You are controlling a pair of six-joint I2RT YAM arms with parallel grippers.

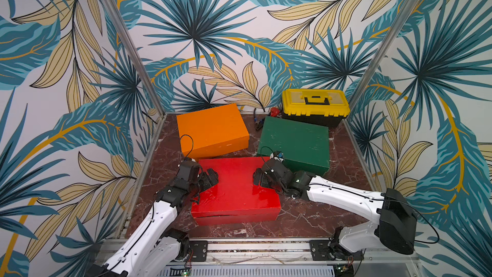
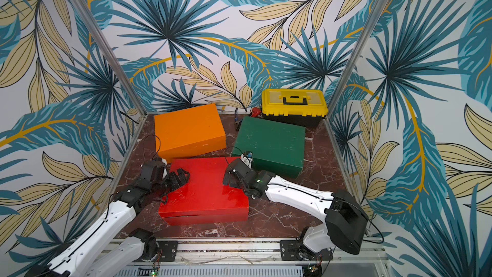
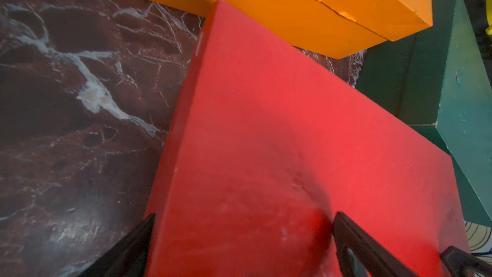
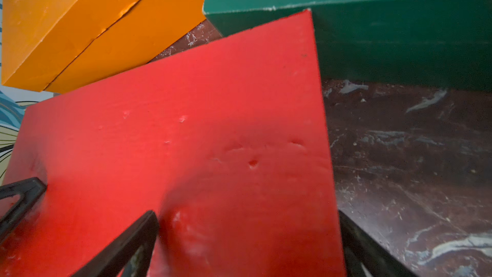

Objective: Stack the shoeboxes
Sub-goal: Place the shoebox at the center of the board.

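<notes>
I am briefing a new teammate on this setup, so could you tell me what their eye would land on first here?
The glossy red shoebox sits front and centre, with the left gripper and right gripper, both open, poised at its two short ends. Behind it lie the orange shoebox, left, and the green shoebox, right, with a yellow-lidded toolbox in the far right corner.

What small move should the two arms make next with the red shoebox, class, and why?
Probably close both grippers. The left gripper and right gripper stand open, each straddling an opposite short edge of the red shoebox, one jaw above its top and one beside its wall; nothing is stacked yet.
</notes>
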